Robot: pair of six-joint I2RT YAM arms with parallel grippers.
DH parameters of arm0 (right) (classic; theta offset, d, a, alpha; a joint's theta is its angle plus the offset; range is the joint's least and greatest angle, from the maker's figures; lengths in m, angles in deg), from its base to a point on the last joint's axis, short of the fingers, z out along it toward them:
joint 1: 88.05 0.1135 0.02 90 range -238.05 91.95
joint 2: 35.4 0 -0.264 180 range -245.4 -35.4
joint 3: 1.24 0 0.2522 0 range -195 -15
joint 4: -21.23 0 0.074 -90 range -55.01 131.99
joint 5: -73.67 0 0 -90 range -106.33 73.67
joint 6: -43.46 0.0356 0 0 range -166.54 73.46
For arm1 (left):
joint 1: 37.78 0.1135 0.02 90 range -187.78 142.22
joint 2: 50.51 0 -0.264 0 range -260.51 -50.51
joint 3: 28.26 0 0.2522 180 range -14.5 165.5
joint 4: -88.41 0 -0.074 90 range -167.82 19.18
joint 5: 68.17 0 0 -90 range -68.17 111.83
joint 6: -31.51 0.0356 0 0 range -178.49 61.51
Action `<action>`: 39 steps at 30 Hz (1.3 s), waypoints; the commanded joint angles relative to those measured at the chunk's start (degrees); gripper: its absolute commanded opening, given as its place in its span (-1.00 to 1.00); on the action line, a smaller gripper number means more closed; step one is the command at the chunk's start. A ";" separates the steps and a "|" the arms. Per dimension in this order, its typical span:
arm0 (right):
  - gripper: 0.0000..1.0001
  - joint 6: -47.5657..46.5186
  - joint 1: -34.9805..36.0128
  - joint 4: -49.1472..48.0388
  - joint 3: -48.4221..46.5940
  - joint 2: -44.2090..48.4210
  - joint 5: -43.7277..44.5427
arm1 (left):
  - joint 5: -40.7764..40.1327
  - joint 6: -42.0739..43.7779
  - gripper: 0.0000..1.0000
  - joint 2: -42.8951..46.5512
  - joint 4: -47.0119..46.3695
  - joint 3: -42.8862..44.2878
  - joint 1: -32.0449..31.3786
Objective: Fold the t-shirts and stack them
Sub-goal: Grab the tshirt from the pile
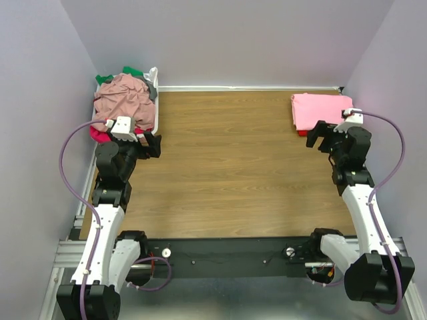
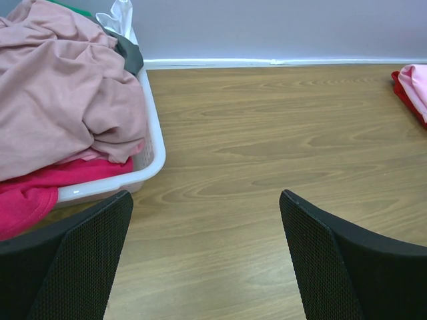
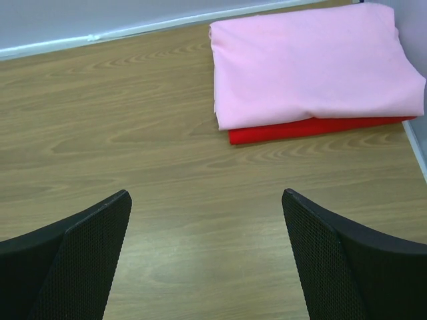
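Note:
Unfolded t-shirts are heaped in a white basket [image 1: 157, 110] [image 2: 156, 143] at the far left. A dusty-pink tee [image 1: 123, 100] [image 2: 60, 100] lies on top, with a bright pink one [image 2: 40, 183] under it and spilling over the rim. Green [image 1: 103, 79] and grey [image 2: 131, 57] cloth shows at the back. At the far right a folded pink tee [image 1: 317, 110] [image 3: 307, 67] rests on a folded red one [image 3: 313, 129]. My left gripper [image 1: 149, 143] [image 2: 206, 195] hangs open beside the basket's near corner. My right gripper [image 1: 320, 137] [image 3: 205, 193] hangs open just short of the folded stack. Neither holds anything.
The wooden tabletop [image 1: 233, 167] runs between the basket and the stack. Lilac walls close in the back and both sides, and a white skirting strip [image 1: 247, 87] lines the far edge. The stack sits close to the right wall [image 3: 417, 143].

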 commanded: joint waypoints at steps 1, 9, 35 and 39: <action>1.00 -1.56 -0.41 -1.19 0.47 1.94 -0.02 | 1.90 0.05 0.97 -0.02 -1.55 -0.32 -0.26; 1.00 -21.26 -0.41 9.80 1.08 1.77 -33.86 | 5.68 -5.93 0.97 -4.40 -1.91 6.87 -0.26; 1.00 -21.27 -0.33 11.21 0.56 -0.43 -28.69 | -33.96 -26.85 0.65 -64.69 37.64 67.26 6.33; 1.00 -21.44 -0.33 11.30 0.64 -0.61 -28.69 | -33.17 -25.54 0.00 -67.43 37.03 70.87 7.04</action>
